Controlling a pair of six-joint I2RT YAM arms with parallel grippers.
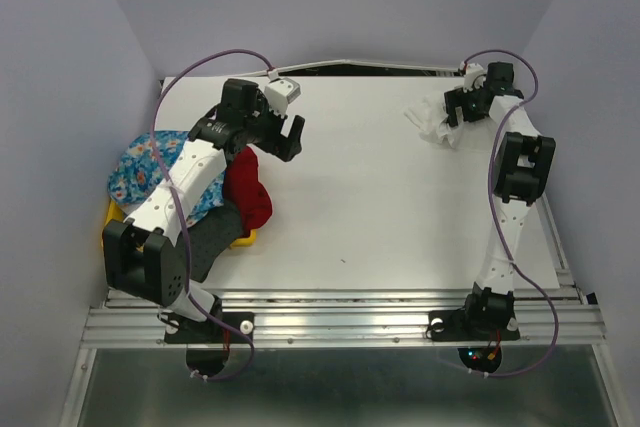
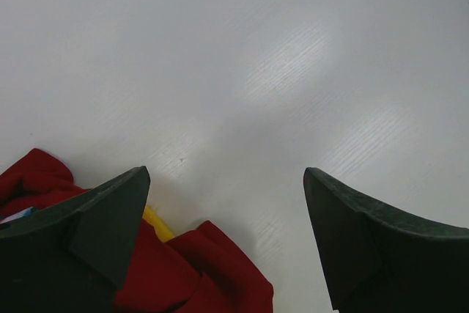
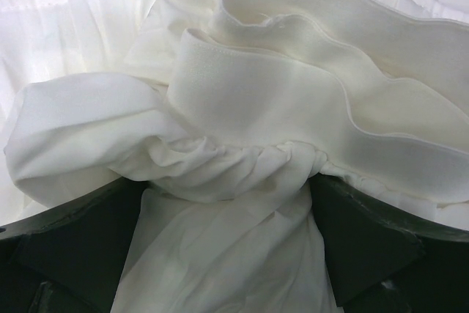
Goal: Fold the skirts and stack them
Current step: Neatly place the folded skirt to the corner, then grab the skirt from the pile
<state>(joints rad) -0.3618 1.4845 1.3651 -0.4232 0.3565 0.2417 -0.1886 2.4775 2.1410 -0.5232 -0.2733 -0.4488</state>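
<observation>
The right jaws, spread wide, straddle the gathered waistband of the bunched white skirt (image 3: 242, 100), so closing here could grab several layers at once; the left jaws, also spread, hang empty beside the red skirt (image 2: 212, 273).

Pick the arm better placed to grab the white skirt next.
Right. The right claw is open with the white skirt bunched inside it, far right of the table. The left claw hangs open over bare table beside the red skirt, away from the white one.
</observation>
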